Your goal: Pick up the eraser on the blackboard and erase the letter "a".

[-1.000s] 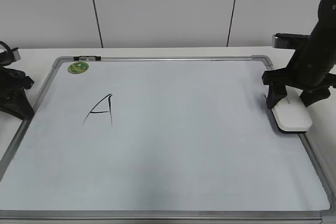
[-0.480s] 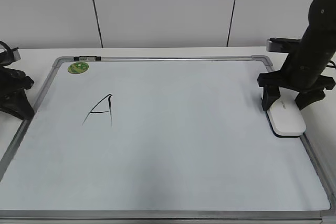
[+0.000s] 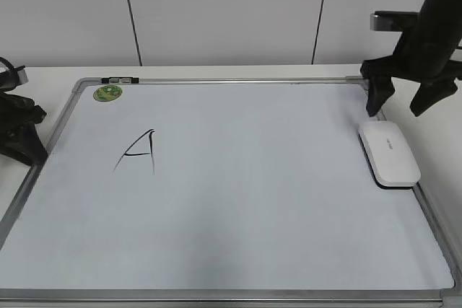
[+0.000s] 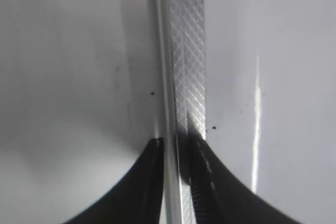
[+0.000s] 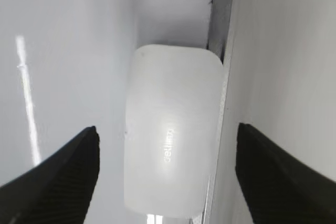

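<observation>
Eraser back on the board, only the capital "A" left written

The eraser (image 3: 389, 153) lies flat at the blackboard's (image 3: 253, 200) right frame; no small "a" shows, so erasing looks done. The right gripper (image 3: 401, 102), open and empty, has lifted off it since a second ago. The left gripper (image 4: 176, 182), nearly shut, straddles the frame.

The right tool (image 3: 404, 102) hangs raised with fingers spread wide; the left tool (image 3: 20, 138) sits low, nearly closed.
</observation>
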